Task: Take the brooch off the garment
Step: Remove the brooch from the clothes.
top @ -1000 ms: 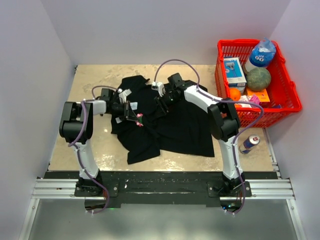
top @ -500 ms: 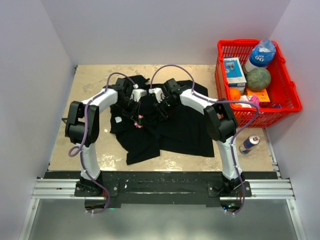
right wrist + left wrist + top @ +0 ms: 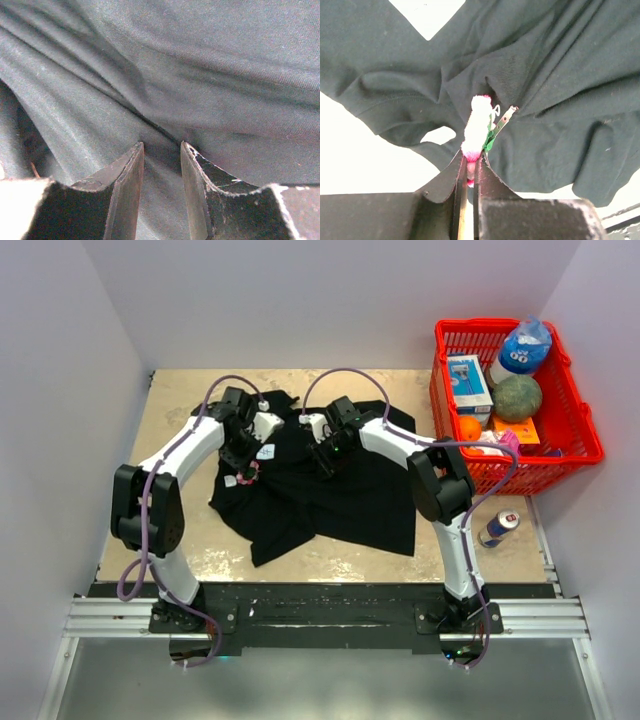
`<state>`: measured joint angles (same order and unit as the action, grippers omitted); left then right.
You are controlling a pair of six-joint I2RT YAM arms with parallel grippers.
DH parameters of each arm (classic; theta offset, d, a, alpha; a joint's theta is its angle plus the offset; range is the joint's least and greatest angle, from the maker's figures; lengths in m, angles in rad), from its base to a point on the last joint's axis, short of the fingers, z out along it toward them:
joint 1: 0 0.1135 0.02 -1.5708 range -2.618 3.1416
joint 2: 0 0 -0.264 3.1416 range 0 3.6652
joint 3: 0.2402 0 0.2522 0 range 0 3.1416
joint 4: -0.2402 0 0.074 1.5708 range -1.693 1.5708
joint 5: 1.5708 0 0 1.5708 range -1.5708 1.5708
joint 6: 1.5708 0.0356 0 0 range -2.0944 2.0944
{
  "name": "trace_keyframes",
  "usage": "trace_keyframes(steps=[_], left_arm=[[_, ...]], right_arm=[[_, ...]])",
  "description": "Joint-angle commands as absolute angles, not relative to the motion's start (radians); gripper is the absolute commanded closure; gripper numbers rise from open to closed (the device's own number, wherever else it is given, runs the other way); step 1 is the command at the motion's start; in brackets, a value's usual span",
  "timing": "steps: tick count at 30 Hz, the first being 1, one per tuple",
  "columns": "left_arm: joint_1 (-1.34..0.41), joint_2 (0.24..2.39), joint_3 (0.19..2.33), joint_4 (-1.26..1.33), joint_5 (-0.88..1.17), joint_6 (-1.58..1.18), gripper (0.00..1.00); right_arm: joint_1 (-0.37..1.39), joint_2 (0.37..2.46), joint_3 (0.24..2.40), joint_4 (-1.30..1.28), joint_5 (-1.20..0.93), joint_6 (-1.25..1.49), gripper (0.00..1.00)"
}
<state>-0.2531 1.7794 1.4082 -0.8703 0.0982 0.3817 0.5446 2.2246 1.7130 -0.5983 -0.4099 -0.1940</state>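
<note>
The garment (image 3: 345, 495) is a black shirt spread in folds across the middle of the table. My left gripper (image 3: 247, 466) is shut on the brooch (image 3: 251, 473), a small pink and white tuft over the shirt's left part. In the left wrist view the brooch (image 3: 476, 127) sticks out of the shut gripper (image 3: 471, 159) above the dark garment (image 3: 560, 75). Its thin metal pin (image 3: 504, 119) angles toward the cloth; I cannot tell if it is still caught. My right gripper (image 3: 323, 458) stands open, tips pressed on the garment (image 3: 200, 65), with only flat cloth showing in the gap of the right gripper (image 3: 161, 146).
A red basket (image 3: 585, 415) with a ball, a bottle and boxes stands at the right edge of the table. A drink can (image 3: 498, 528) stands in front of it. White square labels (image 3: 265, 451) sit on the shirt near my left gripper. Walls close in left, right and back.
My left arm has swung left with the brooch in its jaws, and the shirt's left part shifted with it. The right gripper came down onto the cloth and narrowed a little.
</note>
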Motion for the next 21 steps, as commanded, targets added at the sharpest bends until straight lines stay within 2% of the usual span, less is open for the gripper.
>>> trace_keyframes(steps=[1, 10, 13, 14, 18, 21], left_arm=[[-0.296, 1.726, 1.431, -0.974, -0.026, 0.466, 1.00], [-0.304, 1.591, 1.312, -0.937, -0.109, 0.588, 1.00], [-0.229, 1.563, 1.336, -0.897, 0.172, 0.468, 1.00], [-0.227, 1.568, 1.327, -0.884, 0.325, 0.445, 1.00], [-0.300, 1.537, 1.148, -0.549, 0.437, 0.295, 1.00], [-0.328, 1.620, 1.158, -0.425, 0.475, 0.149, 1.00]], right_arm=[[0.540, 2.290, 1.695, -0.611, -0.319, -0.179, 0.60], [0.540, 2.272, 1.703, -0.620, -0.305, -0.204, 0.59], [0.543, 2.249, 1.704, -0.620, -0.377, -0.203, 0.59], [0.545, 2.243, 1.707, -0.609, -0.443, -0.199, 0.59], [0.564, 2.238, 1.750, -0.580, -0.523, -0.206, 0.59], [0.571, 2.256, 1.830, -0.560, -0.606, -0.166, 0.59]])
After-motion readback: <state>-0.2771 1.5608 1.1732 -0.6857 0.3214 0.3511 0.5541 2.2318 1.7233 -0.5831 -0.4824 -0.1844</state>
